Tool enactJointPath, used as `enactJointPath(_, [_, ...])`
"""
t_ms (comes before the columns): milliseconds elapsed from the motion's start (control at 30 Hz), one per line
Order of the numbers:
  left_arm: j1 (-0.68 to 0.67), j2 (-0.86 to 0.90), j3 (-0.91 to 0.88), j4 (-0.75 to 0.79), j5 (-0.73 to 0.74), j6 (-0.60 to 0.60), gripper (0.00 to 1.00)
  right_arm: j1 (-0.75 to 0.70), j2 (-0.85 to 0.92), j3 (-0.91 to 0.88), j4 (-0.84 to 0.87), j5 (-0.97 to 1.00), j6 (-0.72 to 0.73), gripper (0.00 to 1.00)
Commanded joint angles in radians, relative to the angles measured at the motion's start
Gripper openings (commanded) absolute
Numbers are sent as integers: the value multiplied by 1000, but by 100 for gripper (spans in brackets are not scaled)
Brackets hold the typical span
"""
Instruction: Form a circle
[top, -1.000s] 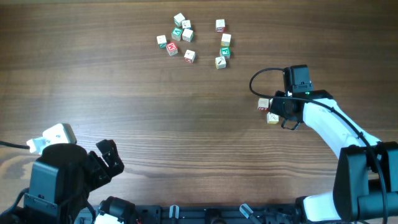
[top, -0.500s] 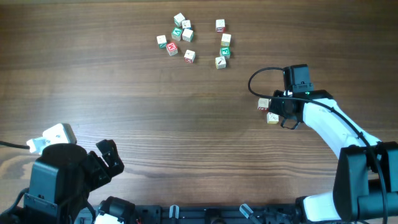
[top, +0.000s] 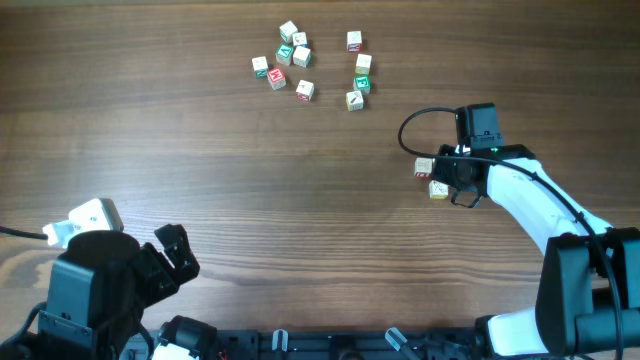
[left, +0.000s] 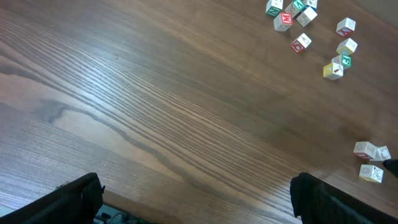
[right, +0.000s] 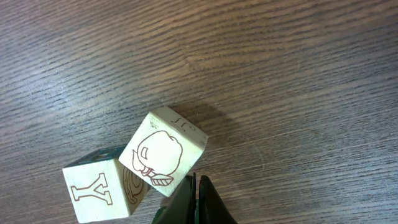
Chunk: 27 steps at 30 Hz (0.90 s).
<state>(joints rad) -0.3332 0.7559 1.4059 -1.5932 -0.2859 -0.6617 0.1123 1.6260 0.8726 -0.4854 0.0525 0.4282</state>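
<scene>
The left fingers (left: 78, 198) stand spread as wide as they go, one at each side of the wrist view. Behind them the dark left arm (top: 95, 285) sits folded back on its base. The right fingers (right: 198, 200) are pressed tight together, tips meeting in a thin seam. Behind them the white right arm (top: 520, 195) is stretched far out from its base

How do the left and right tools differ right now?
The left tool is open wide; the right tool is shut, gripping nothing. The left tool is far from every cube; the right tool's tip is beside a pair of cubes. Both are away from the main cluster.
</scene>
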Motion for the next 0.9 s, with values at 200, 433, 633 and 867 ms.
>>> enactJointPath(200, [5, 2, 0, 2, 5, -13, 100, 1, 12, -4, -32, -5, -6, 4])
enactJointPath(433, [5, 2, 0, 2, 5, -13, 100, 1, 12, -2, -76, 47, 44, 4])
enactJointPath(633, [5, 2, 0, 2, 5, -13, 100, 1, 9, 25, -227, 118, 212, 4])
enactJointPath(867, [5, 2, 0, 2, 5, -13, 100, 2, -93, 76, -349, -37, 327, 72])
